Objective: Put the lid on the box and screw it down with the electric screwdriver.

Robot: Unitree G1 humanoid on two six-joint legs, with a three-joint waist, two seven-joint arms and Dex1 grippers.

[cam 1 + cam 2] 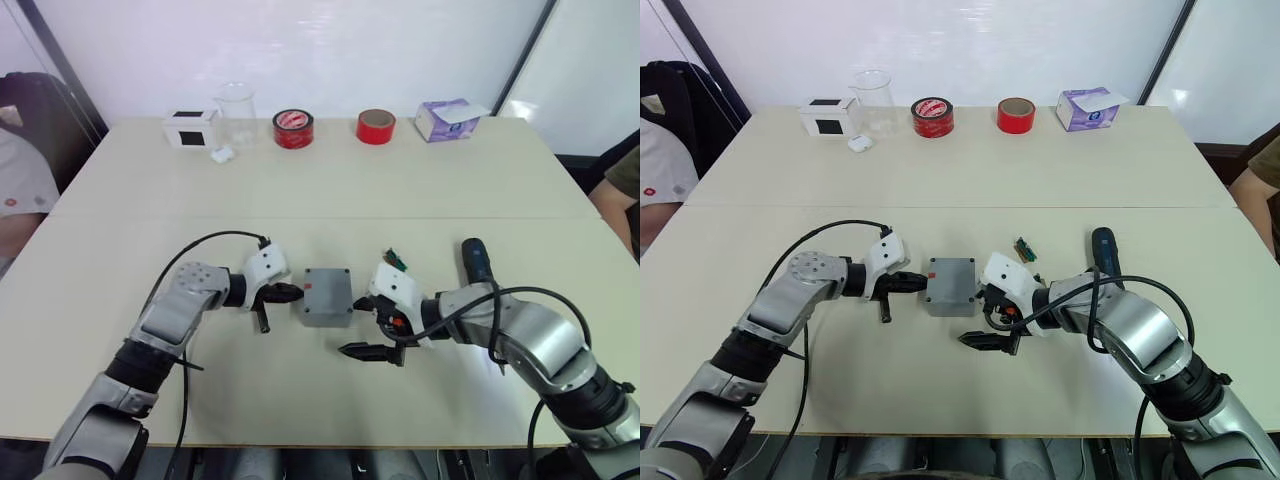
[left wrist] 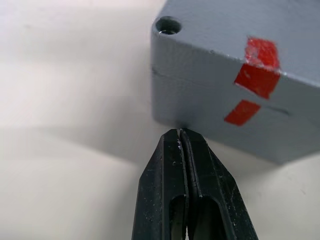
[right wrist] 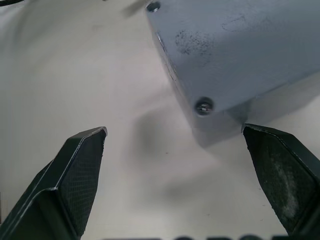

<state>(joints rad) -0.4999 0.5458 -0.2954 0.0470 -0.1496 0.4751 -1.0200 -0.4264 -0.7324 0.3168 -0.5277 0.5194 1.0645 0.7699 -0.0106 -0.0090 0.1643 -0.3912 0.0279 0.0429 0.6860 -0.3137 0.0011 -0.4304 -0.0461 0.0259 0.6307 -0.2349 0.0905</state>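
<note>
The box point(image 1: 327, 298) sits at table point(image 1: 330, 180) centre, near edge, with the lid point(image 1: 328, 284) already seated on top; the seam between the two halves runs along the side wall in the left wrist view, crossed by a red mark point(image 2: 256, 80) that carries from lid onto box. One corner hole of the lid point(image 2: 168, 25) looks empty; another corner point(image 3: 203, 106) shows a screw head in it. The left gripper point(image 1: 291, 293) lies at 9 o'clock of the box, fingers pressed together with nothing between them, tips just at or touching the box's side wall low down. The right gripper point(image 1: 376, 328) lies at 4 o'clock of the box, fingers spread wide and empty; one finger point(image 3: 280, 175) sits close by the box's corner, the other point(image 3: 75, 170) well clear over bare table. The electric screwdriver point(image 1: 476, 262) lies flat on the table at 3 o'clock of the box, beyond the right forearm, untouched by either gripper. A small green part point(image 1: 1025, 248) rests on the table just beside the right wrist. Along the far edge, at 12 o'clock: white box with black face point(image 1: 190, 129), clear beaker point(image 1: 237, 112), two red tape rolls point(image 1: 293, 128) point(image 1: 375, 126), purple-white carton point(image 1: 447, 119).
</note>
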